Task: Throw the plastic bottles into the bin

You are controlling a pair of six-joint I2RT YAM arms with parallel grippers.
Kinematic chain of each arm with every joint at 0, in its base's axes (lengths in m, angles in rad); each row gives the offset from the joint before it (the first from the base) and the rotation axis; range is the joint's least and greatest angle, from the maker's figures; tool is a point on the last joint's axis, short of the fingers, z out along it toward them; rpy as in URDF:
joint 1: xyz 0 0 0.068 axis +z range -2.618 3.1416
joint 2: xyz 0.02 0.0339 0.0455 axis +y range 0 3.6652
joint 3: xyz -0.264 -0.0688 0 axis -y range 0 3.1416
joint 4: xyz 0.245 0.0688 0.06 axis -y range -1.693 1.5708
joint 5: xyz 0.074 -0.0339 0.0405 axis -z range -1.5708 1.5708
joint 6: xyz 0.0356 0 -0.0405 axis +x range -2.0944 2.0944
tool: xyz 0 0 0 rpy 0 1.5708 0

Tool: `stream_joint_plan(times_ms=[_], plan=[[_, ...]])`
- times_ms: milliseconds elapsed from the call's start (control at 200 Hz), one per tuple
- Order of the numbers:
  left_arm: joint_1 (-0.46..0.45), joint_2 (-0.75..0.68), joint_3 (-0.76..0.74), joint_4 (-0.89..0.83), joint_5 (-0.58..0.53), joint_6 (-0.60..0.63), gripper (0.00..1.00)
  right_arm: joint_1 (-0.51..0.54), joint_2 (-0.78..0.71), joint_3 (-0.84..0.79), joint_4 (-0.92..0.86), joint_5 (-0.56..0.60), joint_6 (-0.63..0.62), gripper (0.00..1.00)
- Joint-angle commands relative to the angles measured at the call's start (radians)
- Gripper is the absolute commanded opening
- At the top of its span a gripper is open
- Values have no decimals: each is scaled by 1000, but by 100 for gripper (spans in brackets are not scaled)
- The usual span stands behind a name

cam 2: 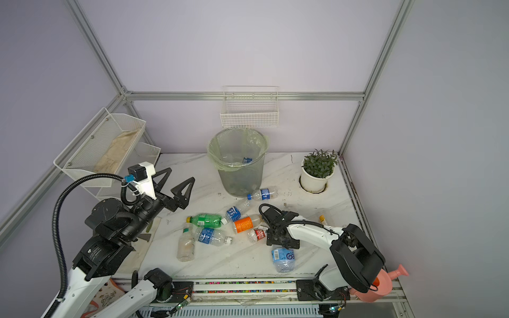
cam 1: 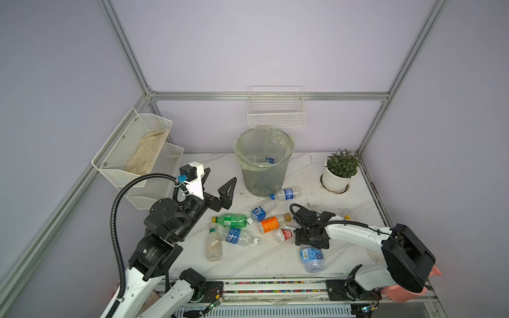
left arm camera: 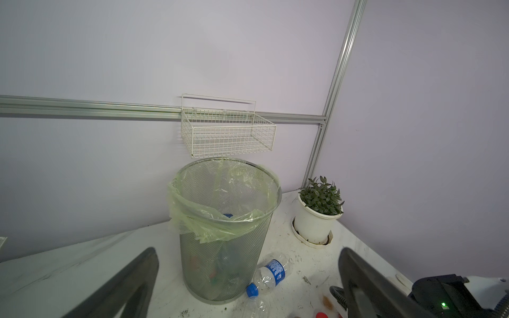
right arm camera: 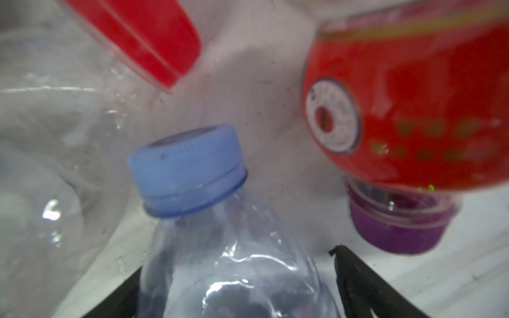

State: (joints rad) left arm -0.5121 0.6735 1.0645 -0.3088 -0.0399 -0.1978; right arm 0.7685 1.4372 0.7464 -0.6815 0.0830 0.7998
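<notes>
We found the left gripper [cam 1: 219, 184] raised above the worktop [cam 1: 261, 264] to the left of the bin [cam 1: 261, 179]. Its fingers [cam 1: 227, 192] were spread wide with nothing between them and aimed towards the bin's side. The bin, grey mesh with a pale green liner, stood at the back of the worktop under the white wire basket [cam 1: 276, 117]. In both top views a blue-labelled bottle [cam 1: 269, 159] lay inside it; dim shapes showed through the mesh lower down, too vague for us to name. The right gripper [cam 1: 311, 243] pointed down at the near right of the worktop. In the right wrist view its fingers [right arm camera: 358, 286] stood spread on either side of a crumpled clear bottle [right arm camera: 228, 247] with a pale blue cap. A sliver of worktop showed between one finger and the plastic, so we read no pinch there. The other plastic bottles [cam 1: 238, 236] lay on their sides in a loose cluster between the arms — the green bottle [cam 1: 232, 219], an orange-labelled bottle [cam 1: 271, 223], a small red-labelled bottle [cam 1: 285, 235] and a cloudy bottle [cam 1: 213, 245] among them. A blue-capped bottle [cam 1: 286, 193] lay just beside the bin's foot. A potted plant [cam 1: 341, 170] sat at the back right corner.
</notes>
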Motion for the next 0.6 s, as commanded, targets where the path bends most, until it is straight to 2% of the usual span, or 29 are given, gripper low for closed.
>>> stream_joint_plan(times_ms=[0, 170, 320, 405, 595], plan=[[-3, -18, -29, 4, -24, 21, 100, 2, -36, -9, -1, 4, 25, 82], [-3, -28, -31, 4, -35, 23, 100, 2, -113, -11, -25, 2, 36, 54], [-2, -36, -31, 1, -40, 21, 100, 2, -155, -1, -50, -8, 42, 51], [-2, -38, -34, -7, -44, 20, 100, 2, -185, 22, -63, -7, 40, 42], [-2, -50, -78, -25, -41, 2, 100, 2, -242, 86, -63, -21, 26, 31]])
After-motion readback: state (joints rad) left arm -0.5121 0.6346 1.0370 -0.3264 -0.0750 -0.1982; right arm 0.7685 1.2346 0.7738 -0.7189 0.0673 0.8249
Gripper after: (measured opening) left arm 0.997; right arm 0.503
